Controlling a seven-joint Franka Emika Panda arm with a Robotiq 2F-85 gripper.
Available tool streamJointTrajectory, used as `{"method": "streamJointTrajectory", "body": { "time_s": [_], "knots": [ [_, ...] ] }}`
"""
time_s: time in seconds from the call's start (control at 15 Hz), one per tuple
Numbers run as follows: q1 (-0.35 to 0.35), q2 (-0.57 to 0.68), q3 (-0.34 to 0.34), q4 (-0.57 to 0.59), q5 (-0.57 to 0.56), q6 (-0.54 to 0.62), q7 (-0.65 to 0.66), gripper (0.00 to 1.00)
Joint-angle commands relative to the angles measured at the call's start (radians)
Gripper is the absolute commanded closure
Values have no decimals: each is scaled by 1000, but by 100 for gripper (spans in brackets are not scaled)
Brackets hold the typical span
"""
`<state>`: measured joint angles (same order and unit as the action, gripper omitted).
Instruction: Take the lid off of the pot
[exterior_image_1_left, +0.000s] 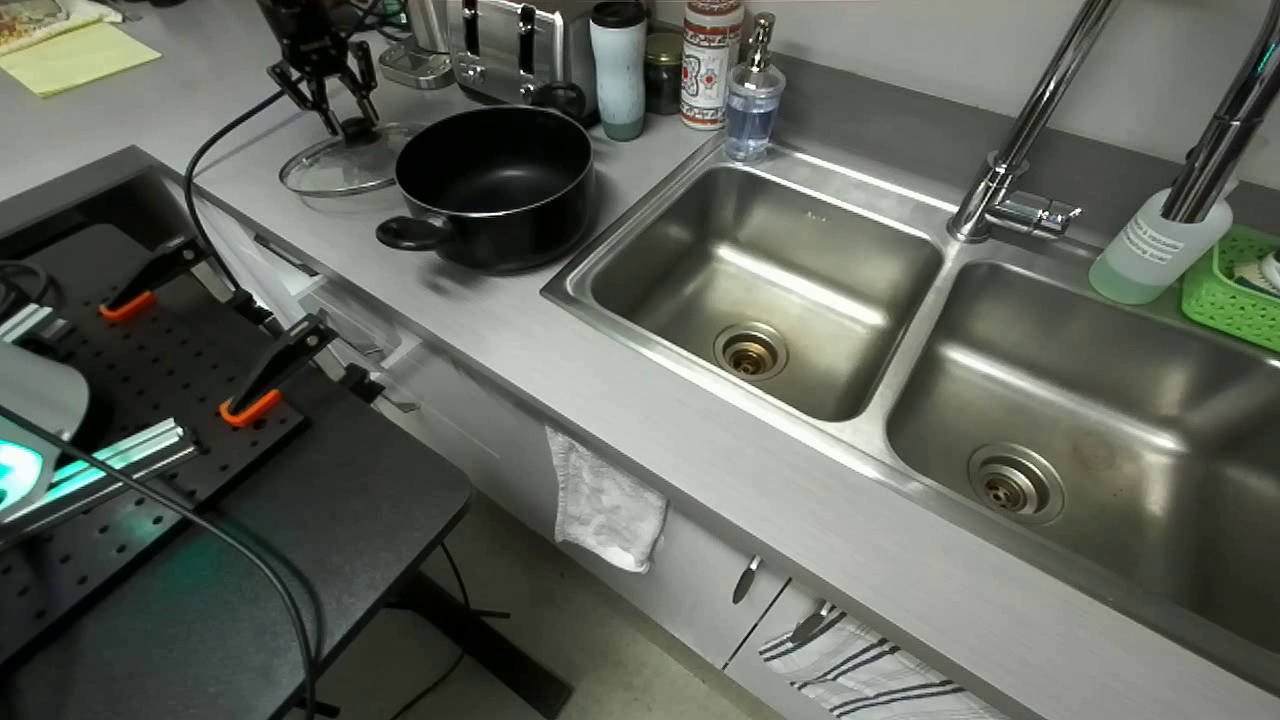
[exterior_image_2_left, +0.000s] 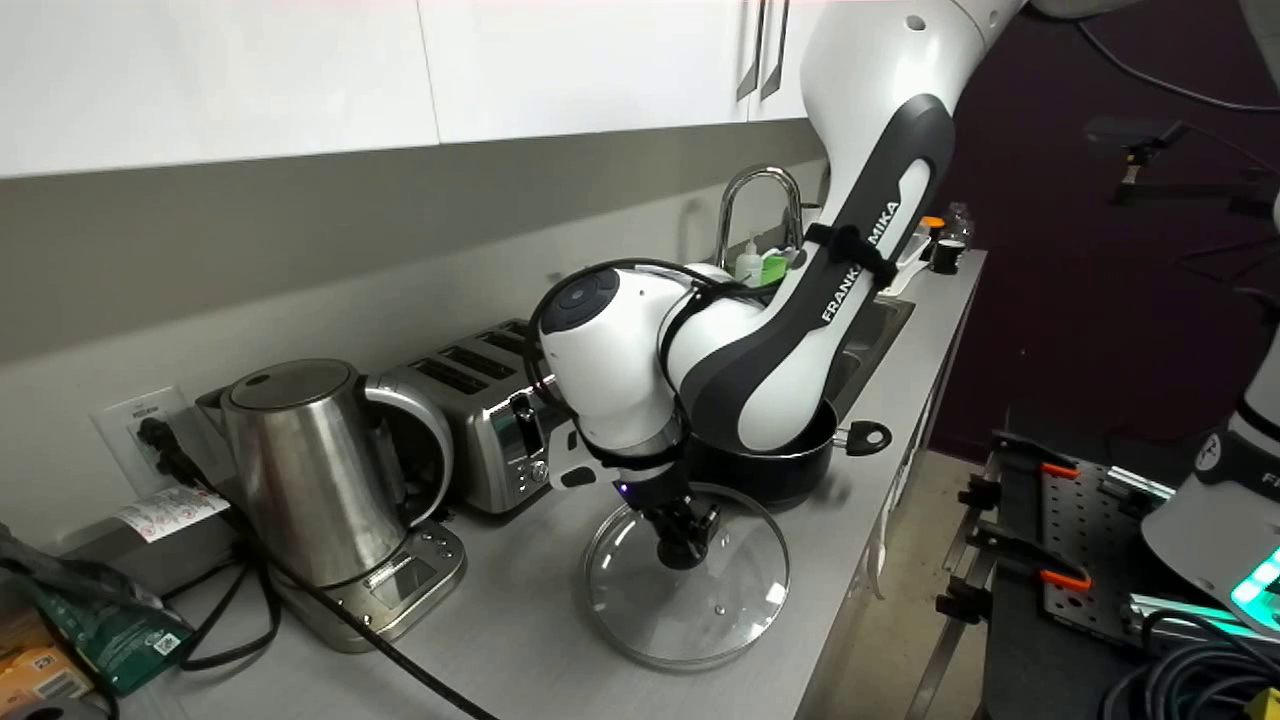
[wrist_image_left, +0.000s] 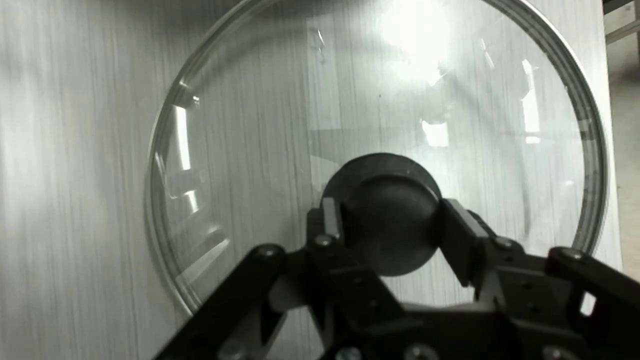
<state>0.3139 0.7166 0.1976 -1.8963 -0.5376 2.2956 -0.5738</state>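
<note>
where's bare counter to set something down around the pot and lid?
Free: counter between kettle and lid; a narrow strip between sink and counter's front edge. Crowded: behind the pot, where toaster, tumbler and jar stand; the lid's knob, with the tool at it.

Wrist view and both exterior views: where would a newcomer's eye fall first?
Probably on the clear glass lid, which fills much of the wrist view with the claw straddling its black knob. Next might come the uncovered black pot beside the steel sink in an exterior view. The large white arm bent over the counter also stands out in an exterior view.
</note>
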Motion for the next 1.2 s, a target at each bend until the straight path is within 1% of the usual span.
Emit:
{"method": "streamJointTrajectory", "body": {
  "time_s": [0.0,0.53,1.07,1.13],
  "knots": [
    [7,24,-5,45,-25,-38,-29,75],
    [13,61,-17,77,-46,-53,-24,75],
    [21,72,-28,93,-80,-78,1,75],
    [21,73,-28,97,-82,-83,3,54]
  ]
}}
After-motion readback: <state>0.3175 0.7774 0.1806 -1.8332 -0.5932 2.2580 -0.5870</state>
